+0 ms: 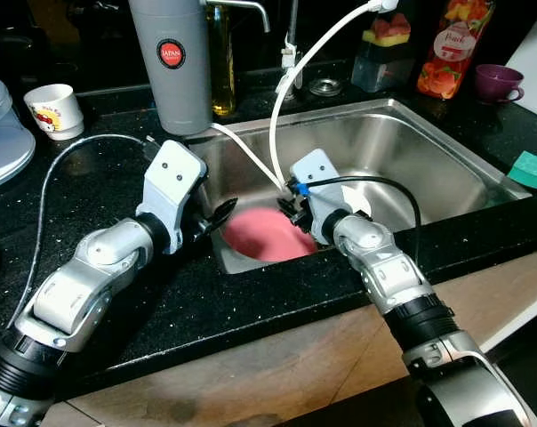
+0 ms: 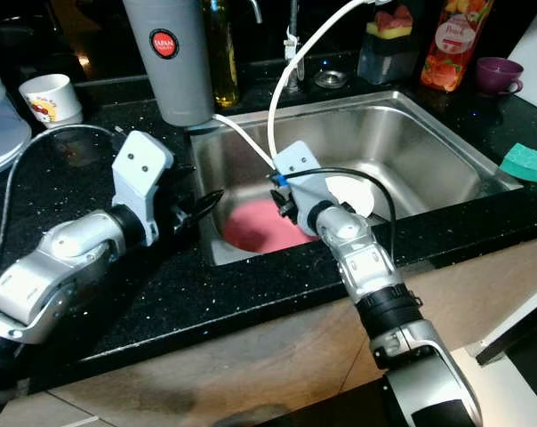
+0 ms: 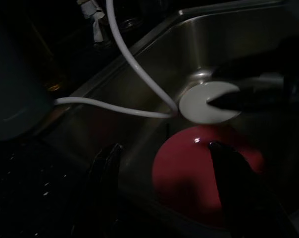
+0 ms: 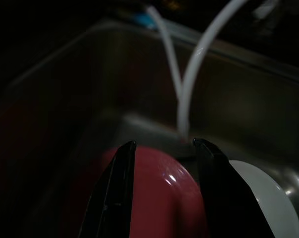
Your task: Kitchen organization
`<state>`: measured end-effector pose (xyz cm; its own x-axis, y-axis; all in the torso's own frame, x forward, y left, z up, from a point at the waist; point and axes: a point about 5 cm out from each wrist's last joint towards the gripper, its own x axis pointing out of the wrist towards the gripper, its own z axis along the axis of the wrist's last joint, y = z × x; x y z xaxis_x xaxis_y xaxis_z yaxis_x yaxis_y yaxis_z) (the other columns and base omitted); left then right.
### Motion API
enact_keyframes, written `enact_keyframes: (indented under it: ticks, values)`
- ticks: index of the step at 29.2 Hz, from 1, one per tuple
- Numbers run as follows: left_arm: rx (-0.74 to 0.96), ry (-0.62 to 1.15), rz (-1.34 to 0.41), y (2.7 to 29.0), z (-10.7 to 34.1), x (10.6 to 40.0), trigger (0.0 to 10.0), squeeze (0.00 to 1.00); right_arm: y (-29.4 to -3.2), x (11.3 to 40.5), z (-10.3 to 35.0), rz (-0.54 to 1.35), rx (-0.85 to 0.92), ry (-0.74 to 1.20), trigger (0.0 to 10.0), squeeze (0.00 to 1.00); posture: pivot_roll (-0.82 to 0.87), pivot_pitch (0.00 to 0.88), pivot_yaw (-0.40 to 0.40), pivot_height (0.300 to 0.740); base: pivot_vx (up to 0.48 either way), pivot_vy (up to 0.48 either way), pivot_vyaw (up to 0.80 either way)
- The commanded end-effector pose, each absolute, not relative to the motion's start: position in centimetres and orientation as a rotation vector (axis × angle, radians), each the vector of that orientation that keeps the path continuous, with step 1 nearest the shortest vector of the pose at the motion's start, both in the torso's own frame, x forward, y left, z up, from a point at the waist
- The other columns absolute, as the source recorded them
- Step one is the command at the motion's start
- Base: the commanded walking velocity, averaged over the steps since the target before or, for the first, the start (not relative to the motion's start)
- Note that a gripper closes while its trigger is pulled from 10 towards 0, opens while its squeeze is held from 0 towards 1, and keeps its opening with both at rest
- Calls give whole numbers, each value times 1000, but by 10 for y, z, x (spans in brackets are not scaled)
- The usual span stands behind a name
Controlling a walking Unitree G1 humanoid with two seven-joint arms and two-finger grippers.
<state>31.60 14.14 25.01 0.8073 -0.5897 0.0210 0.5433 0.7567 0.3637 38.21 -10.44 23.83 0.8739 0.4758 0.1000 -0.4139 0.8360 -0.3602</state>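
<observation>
Pink round plate [image 1: 261, 236] lying flat in steel sink [image 1: 446, 169], near-left corner by bench [image 1: 100, 187] edge. Right gripper [image 4: 162, 148] fingers apart above plate; left gripper [image 3: 164, 153] also apart, beside sink rim. Plate not gripped; sink not cleared.

Plate [image 1: 267, 237] in sink [image 1: 446, 169] (cup [image 1: 55, 110] far left).
</observation>
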Motion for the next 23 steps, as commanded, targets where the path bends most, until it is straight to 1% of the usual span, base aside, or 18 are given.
enact_keyframes:
  ticks: [1, 2, 3, 4, 5, 7, 9, 12, 15, 17, 19, 23]
  values:
    - [351, -116, -574, 148, 247, 318, 10000, 0, -105, 383, 248, 456, -263, -243, 10000, 0, 1, 131, 19, 740, 0, 0, 0]
    - [351, -116, -574, 148, 247, 318, 10000, 0, -105, 383, 248, 456, -263, -243, 10000, 0, 1, 131, 19, 740, 0, 0, 0]
    - [333, -117, -514, 153, 247, 322, 10000, 0, -106, 382, 256, 441, -156, -286, 10000, 0, 0, 132, 20, 740, 0, 0, 0]
    - [333, -117, -514, 153, 247, 322, 10000, 0, -106, 382, 256, 441, -156, -286, 10000, 0, 0, 132, 20, 740, 0, 0, 0]
    - [311, -121, -459, 157, 247, 325, 10000, 0, -107, 381, 260, 434, -81, -311, 10000, 0, -1, 131, 20, 740, 0, 0, 0]
    - [300, -130, -401, 162, 248, 328, 10000, 0, -106, 380, 262, 449, -19, -317, 10000, 0, -1, 131, 20, 740, 0, 0, 0]
    - [267, -131, -335, 169, 248, 331, 10000, 0, -105, 378, 262, 463, 93, -322, 10000, 0, -1, 131, 20, 740, 0, 0, 0]
    - [280, -157, -296, 172, 252, 329, 10000, 0, -105, 375, 262, 467, 155, -331, 10000, 0, 0, 130, 15, 740, 0, 0, 0]
    - [283, -156, -282, 173, 252, 329, 10000, 0, -105, 373, 261, 469, 171, -331, 10000, 0, 2, 128, 15, 740, 0, 0, 0]
    - [255, -157, -243, 176, 251, 328, 10000, 0, -104, 370, 259, 470, 209, -332, 10000, 0, 2, 120, 17, 740, 0, 0, 0]
    - [254, -148, -231, 177, 250, 328, 10000, 0, -104, 370, 258, 470, 218, -333, 10000, 0, 2, 120, 17, 740, 0, 0, 0]
    - [241, -100, -158, 184, 242, 328, 10000, 0, -104, 366, 258, 466, 297, -338, 10000, 0, 0, 111, 19, 740, 0, 0, 0]
